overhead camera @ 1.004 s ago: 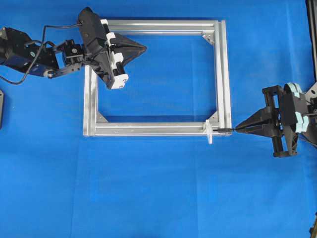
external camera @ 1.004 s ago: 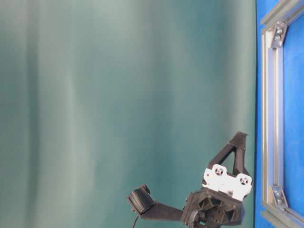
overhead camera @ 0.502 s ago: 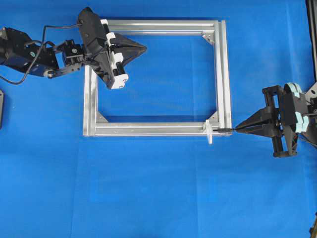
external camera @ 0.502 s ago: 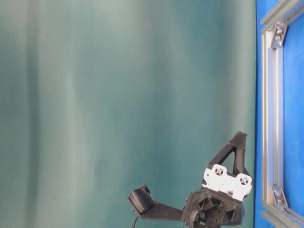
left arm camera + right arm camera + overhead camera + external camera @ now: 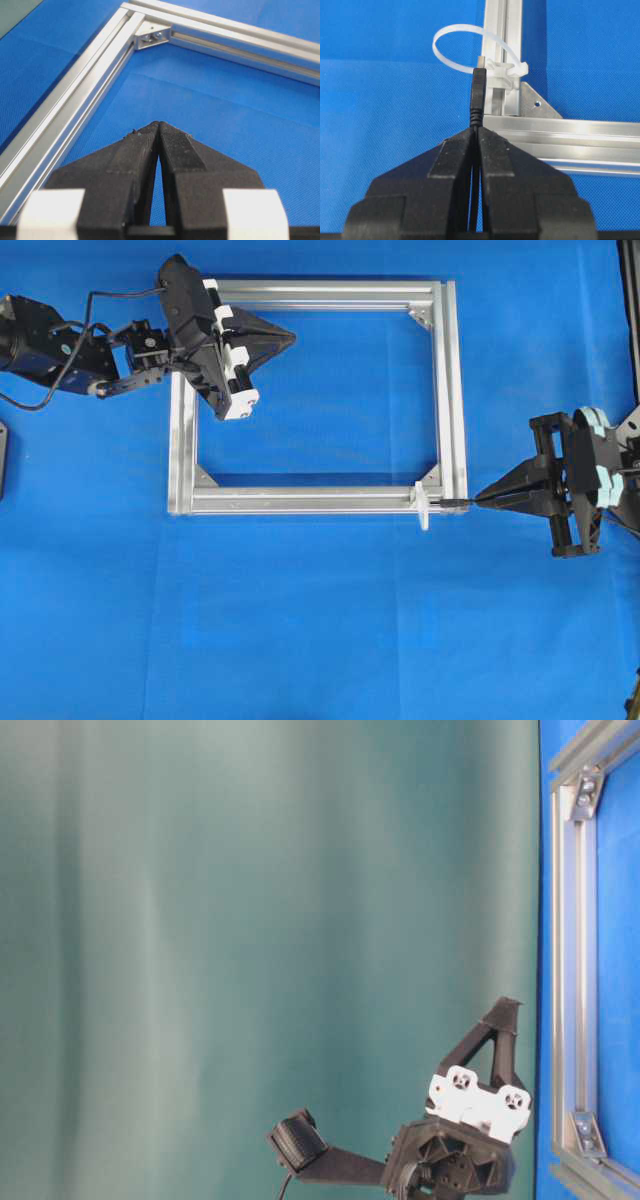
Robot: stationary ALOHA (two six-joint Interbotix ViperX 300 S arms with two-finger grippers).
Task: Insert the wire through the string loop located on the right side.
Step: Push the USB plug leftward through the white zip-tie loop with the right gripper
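Note:
My right gripper [image 5: 478, 500] [image 5: 476, 129] is shut on the wire [image 5: 478, 97], whose dark plug [image 5: 452, 503] sticks out ahead of the fingertips. The plug's metal tip points at the white string loop [image 5: 455, 27] [image 5: 423, 506], which stands out from the lower right corner of the silver frame [image 5: 310, 290] [image 5: 560, 127]. The tip is right by the loop's white head; whether they touch I cannot tell. My left gripper [image 5: 290, 337] [image 5: 158, 124] [image 5: 505, 1005] hovers shut and empty over the frame's upper left corner.
The aluminium frame [image 5: 70, 100] [image 5: 565, 920] lies flat on the blue cloth, with triangular brackets in its corners. A thick black cable [image 5: 30, 400] trails from the left arm at the left edge.

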